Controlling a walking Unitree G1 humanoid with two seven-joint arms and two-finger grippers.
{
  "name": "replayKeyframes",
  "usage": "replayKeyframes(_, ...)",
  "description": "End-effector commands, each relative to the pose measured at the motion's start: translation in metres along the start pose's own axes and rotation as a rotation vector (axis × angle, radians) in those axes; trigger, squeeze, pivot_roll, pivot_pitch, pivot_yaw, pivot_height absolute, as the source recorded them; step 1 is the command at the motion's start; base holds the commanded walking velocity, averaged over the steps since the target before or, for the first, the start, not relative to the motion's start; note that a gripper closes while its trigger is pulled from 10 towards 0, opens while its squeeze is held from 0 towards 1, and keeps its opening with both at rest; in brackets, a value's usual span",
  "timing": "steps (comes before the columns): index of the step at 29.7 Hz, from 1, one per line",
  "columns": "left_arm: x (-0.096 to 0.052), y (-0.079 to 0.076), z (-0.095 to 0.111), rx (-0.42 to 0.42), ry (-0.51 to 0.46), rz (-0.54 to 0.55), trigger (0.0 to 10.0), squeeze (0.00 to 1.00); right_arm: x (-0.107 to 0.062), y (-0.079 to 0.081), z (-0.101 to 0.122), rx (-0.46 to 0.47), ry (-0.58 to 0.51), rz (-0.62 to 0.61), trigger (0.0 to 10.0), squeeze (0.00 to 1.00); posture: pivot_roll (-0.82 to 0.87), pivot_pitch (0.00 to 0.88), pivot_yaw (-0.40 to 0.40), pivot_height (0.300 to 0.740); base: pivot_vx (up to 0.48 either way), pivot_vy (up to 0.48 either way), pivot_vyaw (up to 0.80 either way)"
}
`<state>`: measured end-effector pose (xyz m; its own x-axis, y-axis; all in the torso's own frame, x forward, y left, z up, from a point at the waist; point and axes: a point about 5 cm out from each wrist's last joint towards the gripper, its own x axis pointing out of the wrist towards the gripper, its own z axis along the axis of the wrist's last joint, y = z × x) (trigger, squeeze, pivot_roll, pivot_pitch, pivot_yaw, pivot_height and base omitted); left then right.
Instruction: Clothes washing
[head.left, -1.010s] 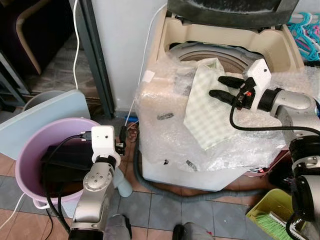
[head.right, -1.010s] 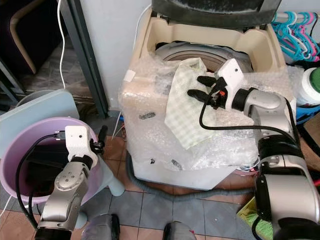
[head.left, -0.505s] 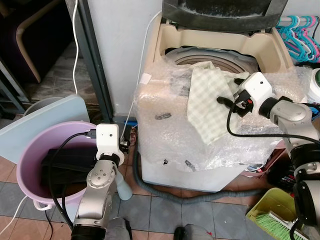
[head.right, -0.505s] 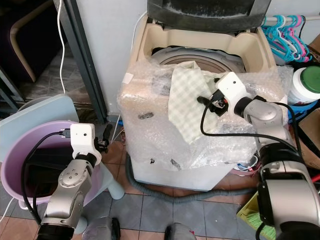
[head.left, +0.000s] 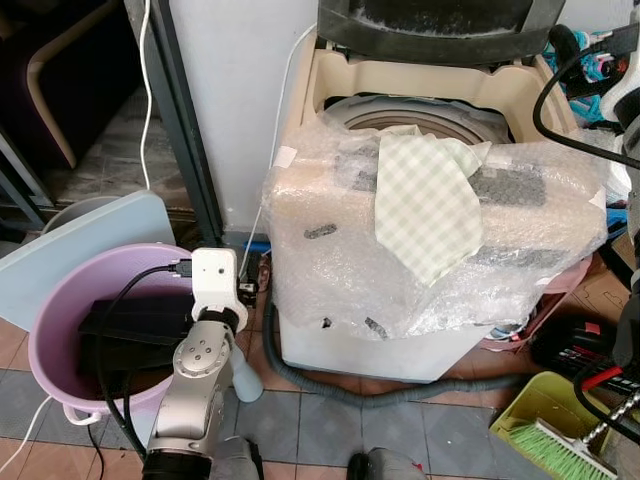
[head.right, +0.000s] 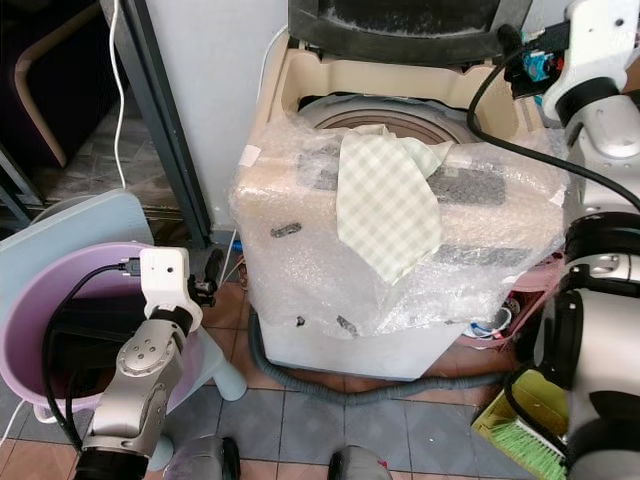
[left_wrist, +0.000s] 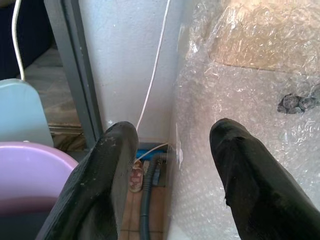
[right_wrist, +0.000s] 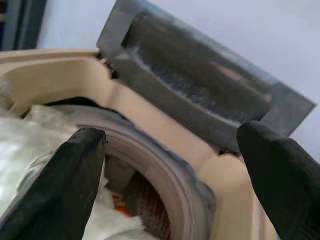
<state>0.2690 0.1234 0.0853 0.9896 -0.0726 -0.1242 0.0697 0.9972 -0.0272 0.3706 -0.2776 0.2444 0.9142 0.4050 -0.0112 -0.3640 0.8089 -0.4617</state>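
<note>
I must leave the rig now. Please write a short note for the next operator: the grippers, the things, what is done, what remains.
Left gripper: open, holding nothing, low between the purple tub and the washing machine.
Right gripper: open, holding nothing, raised near the machine's open lid.
Checked cloth: draped over the machine's bubble-wrapped front edge, partly hanging outside the drum.
Dark item lies in the tub.
Done: lid open, cloth on the rim.
Left: get the cloth fully into the drum, then the tub's item.
</note>
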Motion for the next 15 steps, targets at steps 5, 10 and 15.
replayKeyframes(5, -0.006, 0.002, -0.007, 0.006, 0.028, 0.005, 10.0, 0.0, -0.028, 0.022, -0.024, 0.107, 0.077, 0.3, 10.0, 1.0, -0.05, 0.044, -0.016, 0.74, 0.0, 0.0, 0.0)
replayKeyframes(10, -0.006, 0.002, -0.008, 0.006, 0.028, 0.001, 10.0, 0.0, -0.037, 0.027, -0.026, 0.17, 0.081, 0.357, 10.0, 0.6, -0.05, 0.045, -0.011, 0.74, 0.0, 0.0, 0.0)
replayKeyframes(15, -0.006, 0.007, -0.007, 0.014, 0.032, -0.006, 10.0, 0.0, -0.051, 0.026, -0.025, 0.276, 0.069, 0.4, 10.0, 0.25, -0.06, 0.046, -0.004, 0.74, 0.0, 0.0, 0.0)
